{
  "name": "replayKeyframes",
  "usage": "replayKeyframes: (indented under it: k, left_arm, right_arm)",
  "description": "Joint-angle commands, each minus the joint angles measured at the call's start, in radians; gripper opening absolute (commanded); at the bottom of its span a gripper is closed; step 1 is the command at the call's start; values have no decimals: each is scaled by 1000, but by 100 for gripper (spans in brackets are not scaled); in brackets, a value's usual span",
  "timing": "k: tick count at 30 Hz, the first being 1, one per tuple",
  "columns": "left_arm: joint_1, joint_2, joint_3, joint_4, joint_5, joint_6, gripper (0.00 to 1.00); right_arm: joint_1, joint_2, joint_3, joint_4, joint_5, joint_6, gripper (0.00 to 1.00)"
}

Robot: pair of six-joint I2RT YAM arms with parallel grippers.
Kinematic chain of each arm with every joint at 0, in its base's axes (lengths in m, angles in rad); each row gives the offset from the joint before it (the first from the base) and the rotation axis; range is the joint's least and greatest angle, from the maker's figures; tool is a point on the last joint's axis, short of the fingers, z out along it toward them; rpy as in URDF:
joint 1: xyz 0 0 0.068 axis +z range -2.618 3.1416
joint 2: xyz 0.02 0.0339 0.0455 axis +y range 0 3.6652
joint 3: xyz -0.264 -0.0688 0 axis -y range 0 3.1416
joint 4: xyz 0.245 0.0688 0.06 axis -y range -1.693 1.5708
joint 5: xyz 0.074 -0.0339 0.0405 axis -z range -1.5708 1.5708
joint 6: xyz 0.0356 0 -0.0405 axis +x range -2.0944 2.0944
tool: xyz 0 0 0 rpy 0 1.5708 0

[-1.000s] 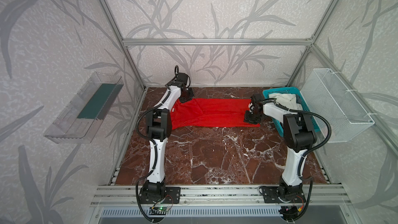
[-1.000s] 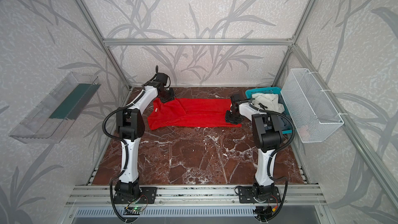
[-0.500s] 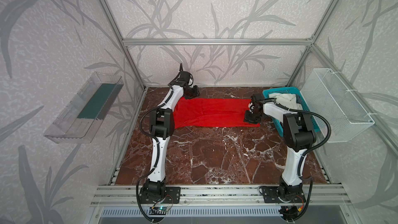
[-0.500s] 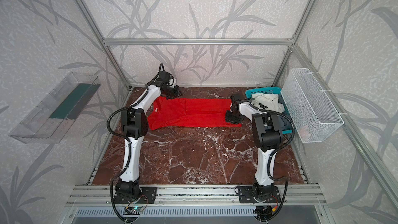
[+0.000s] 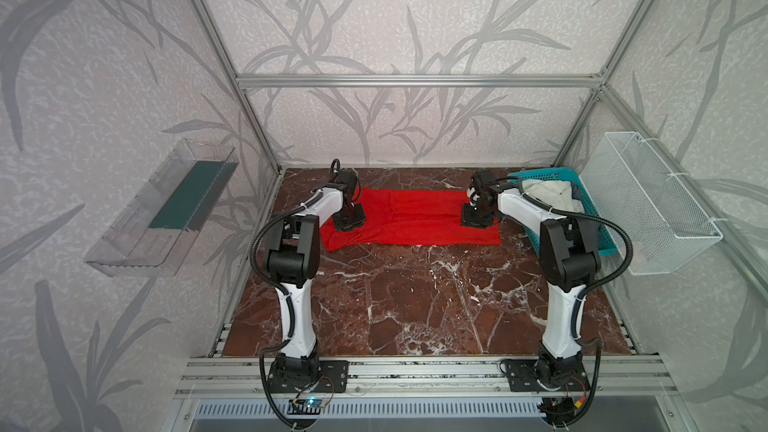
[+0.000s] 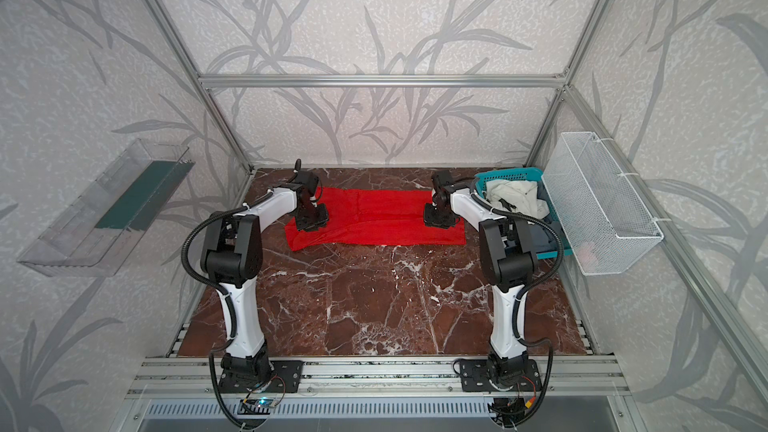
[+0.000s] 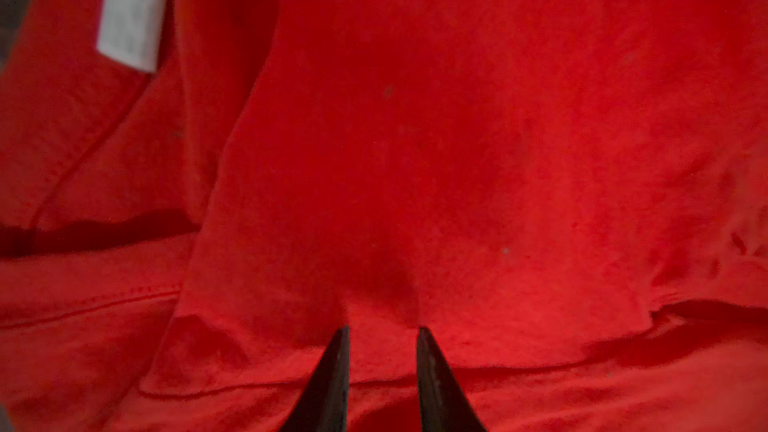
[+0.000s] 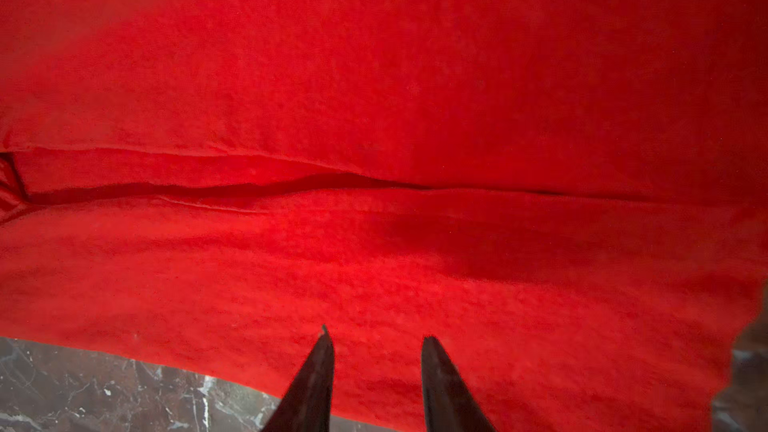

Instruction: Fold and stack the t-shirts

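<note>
Marble-patterned brown tabletop (image 5: 415, 305), beneath both claws.
Red t-shirt (image 5: 411, 218): folded to a long band, flat on the tabletop, reaching from under the left claw (image 5: 349, 222) to under the right claw (image 5: 478, 218).
Teal basket (image 5: 544, 173): just outside the right claw, with a white t-shirt (image 5: 548, 195) crumpled inside.
Left claw: released, tips parted over the red cloth, nothing pinched.
Right claw: released, tips parted over the cloth near its edge.
White label (image 7: 133, 10): on the red cloth, ahead of the left claw.

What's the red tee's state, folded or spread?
Partly folded: the red tee lies as a long band on the table, layers overlapping along a lengthwise edge.
</note>
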Motion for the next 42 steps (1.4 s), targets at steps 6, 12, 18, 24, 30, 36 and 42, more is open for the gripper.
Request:
replayKeyframes:
  k: [6, 12, 18, 24, 30, 36, 42]
  left_arm:
    - [37, 101, 85, -36, -48, -52, 30]
    - [51, 244, 268, -100, -47, -25, 31]
    - [51, 434, 605, -189, -16, -3, 31]
    - [45, 637, 971, -253, 157, 64, 31]
    - [41, 704, 1069, -149, 285, 81, 31]
    - [45, 706, 1167, -18, 316, 117, 33]
    - [41, 577, 1173, -12, 319, 164, 36]
  right_arm:
    - [-31, 60, -74, -70, 15, 10, 37]
    - [-23, 12, -181, -101, -43, -20, 37]
    - [48, -80, -338, -96, -97, -25, 36]
    - [178, -115, -464, -11, -177, 39, 36]
    - [344, -138, -513, 89, -244, 150, 36]
    - [468, -189, -493, 112, -288, 200, 36]
    - [469, -361, -427, -18, -174, 155, 36]
